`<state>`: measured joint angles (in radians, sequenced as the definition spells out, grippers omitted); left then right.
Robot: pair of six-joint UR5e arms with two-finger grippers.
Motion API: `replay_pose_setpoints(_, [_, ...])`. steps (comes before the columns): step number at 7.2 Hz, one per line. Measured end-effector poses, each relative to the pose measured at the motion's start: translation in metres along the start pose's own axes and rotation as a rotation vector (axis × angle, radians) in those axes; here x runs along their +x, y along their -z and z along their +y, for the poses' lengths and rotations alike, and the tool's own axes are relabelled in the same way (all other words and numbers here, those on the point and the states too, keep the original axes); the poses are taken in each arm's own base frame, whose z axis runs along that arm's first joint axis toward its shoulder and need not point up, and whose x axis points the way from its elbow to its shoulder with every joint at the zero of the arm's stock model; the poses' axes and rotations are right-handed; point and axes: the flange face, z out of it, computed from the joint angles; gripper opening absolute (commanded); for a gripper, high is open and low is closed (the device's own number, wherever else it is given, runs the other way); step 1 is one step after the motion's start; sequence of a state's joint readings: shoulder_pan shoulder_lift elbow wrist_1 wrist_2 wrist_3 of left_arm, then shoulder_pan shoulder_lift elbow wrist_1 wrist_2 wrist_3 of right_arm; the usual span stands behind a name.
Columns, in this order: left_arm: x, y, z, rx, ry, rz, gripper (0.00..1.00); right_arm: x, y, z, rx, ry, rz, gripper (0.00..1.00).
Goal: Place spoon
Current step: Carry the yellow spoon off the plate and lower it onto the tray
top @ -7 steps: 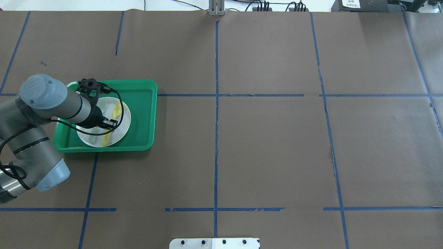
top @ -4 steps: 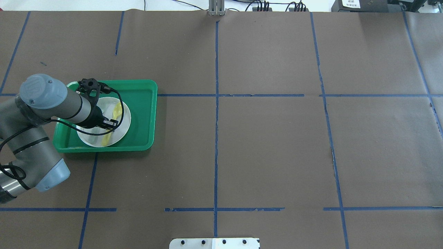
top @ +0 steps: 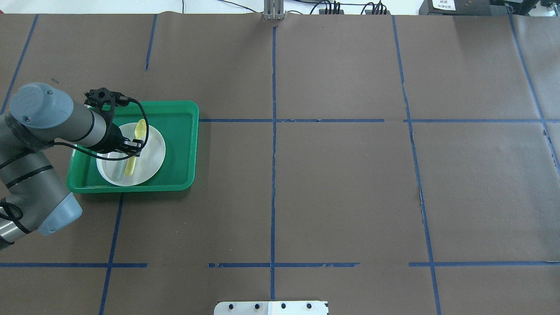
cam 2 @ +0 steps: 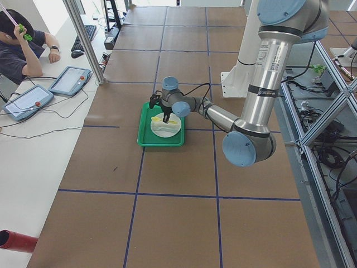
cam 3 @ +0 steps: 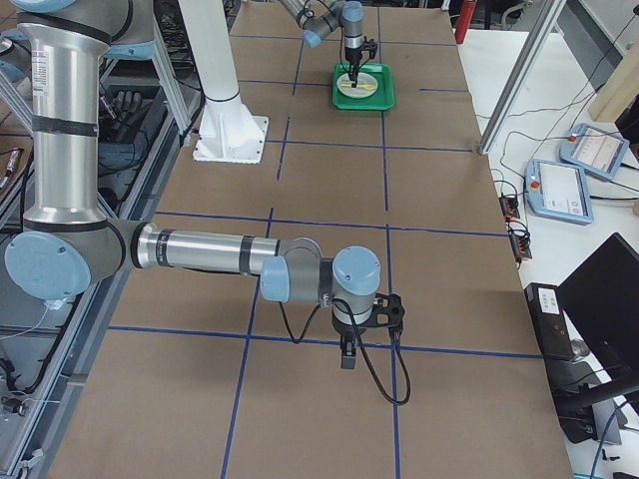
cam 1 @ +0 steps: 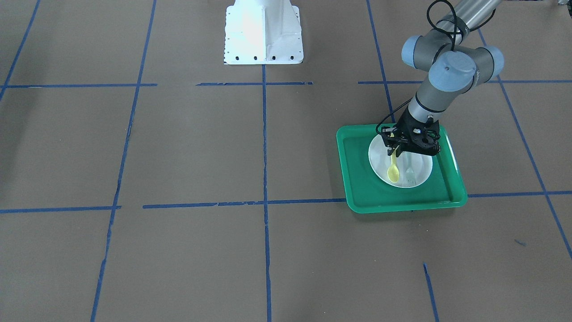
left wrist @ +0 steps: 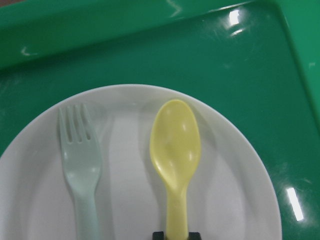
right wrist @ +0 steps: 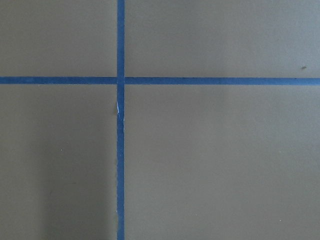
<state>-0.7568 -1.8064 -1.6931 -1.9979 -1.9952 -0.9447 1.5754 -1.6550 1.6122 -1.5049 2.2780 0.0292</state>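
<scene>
The yellow spoon (left wrist: 176,145) is held by its handle in my left gripper (cam 1: 395,153), which is shut on it. The spoon hangs just over the white plate (top: 154,153), bowl pointing away from the robot, and casts a shadow on the plate. The spoon also shows in the overhead view (top: 140,127) and in the front view (cam 1: 393,172). The plate sits in the green tray (top: 181,144). My right gripper (cam 3: 349,347) hovers over bare table far from the tray; I cannot tell whether it is open or shut.
A pale grey-green fork (left wrist: 80,150) lies on the plate to the left of the spoon, parallel to it. Blue tape lines cross the brown table (top: 341,183). The robot's white base (cam 1: 262,31) stands at the table's edge.
My left arm has moved up a little, carrying the spoon with it.
</scene>
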Motion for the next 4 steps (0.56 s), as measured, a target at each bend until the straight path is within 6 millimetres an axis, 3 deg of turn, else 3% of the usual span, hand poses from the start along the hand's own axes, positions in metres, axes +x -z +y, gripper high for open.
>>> replay_pose_setpoints(2, [0.014, 0.008, -0.014, 0.011, 0.109, 0.003, 0.0, 0.0, 0.0, 0.0, 0.0, 0.0, 0.0, 1.0])
replay_pose_setpoints(4, [0.057, 0.015, -0.033, 0.004, 0.163, 0.0, 0.0, 0.0, 0.0, 0.0, 0.0, 0.0, 0.0, 1.0])
